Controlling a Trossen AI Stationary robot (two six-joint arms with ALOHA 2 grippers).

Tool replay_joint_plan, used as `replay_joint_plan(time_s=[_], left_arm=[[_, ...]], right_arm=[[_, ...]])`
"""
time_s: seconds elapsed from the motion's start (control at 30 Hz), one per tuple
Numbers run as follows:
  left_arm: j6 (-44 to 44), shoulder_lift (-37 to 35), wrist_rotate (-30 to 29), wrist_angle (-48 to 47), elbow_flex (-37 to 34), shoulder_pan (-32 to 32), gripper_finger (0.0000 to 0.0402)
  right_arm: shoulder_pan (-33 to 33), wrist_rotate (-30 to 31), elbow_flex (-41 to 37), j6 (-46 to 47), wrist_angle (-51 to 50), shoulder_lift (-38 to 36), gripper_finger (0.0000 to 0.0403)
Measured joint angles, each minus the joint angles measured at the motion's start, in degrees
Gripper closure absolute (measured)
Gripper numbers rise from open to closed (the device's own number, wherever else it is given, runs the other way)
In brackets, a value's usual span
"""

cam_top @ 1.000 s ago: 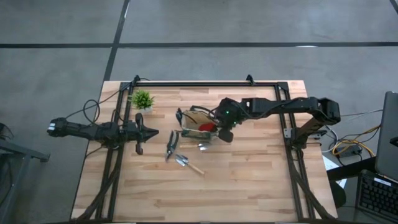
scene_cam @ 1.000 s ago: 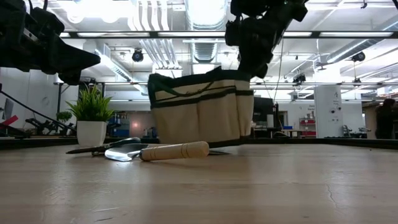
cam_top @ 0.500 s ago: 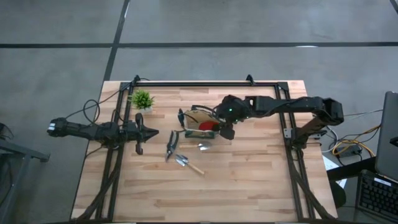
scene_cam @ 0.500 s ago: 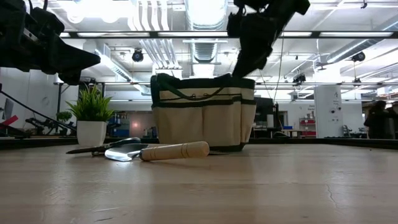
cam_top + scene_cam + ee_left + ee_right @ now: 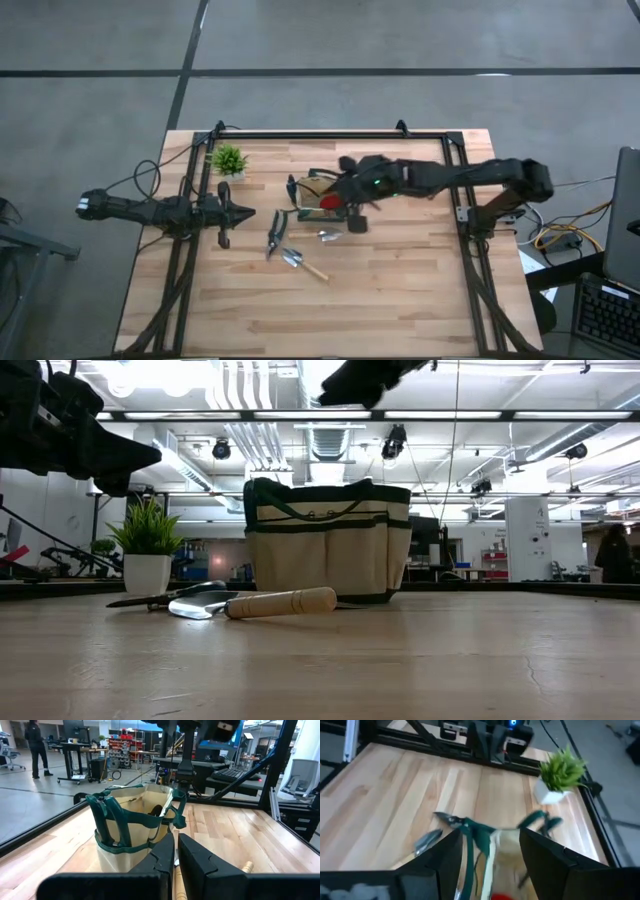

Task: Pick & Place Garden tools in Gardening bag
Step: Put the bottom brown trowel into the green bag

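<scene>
Since the last second my right arm has swung its wrist over the gardening bag and risen almost out of the top of the low view, and the bag, which was tilted, now stands flat on the counter. Going left to right: my left pincer waits near the counter's left edge, its fingers nearly closed on nothing, pointed toward the bag. Just beyond it a pruner and the wooden-handled trowel lie on the counter in front of the bag, and the potted plant stands behind. The red-headed tool sits inside the bag. My right pincer hangs over the bag, fingers about half open and empty.
</scene>
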Motion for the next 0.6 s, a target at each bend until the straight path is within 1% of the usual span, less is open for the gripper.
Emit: replay_joint_plan(time_s=[0.13, 0.23, 0.33, 0.5, 0.6], left_arm=[[0.0, 0.0, 0.0, 0.0, 0.0, 0.0, 0.0371], [0.0, 0.0, 0.0, 0.0, 0.0, 0.0, 0.0371], [0.0, 0.0, 0.0, 0.0, 0.0, 0.0, 0.0371], [0.0, 0.0, 0.0, 0.0, 0.0, 0.0, 0.0371], [0.0, 0.0, 0.0, 0.0, 0.0, 0.0, 0.0371]], right_arm=[[1.8, 0.4, 3.6, -1.4, 0.6, 5.5, 0.0223], [1.9, 0.5, 4.9, -1.7, 0.4, 7.5, 0.0238], [1.8, 0.4, 4.8, -1.5, 0.2, 7.4, 0.0276], [2.8, -0.6, 1.4, -0.9, -1.5, 3.7, 0.0376], [5.3, -3.2, 0.1, 1.4, -2.9, 3.2, 0.0387]])
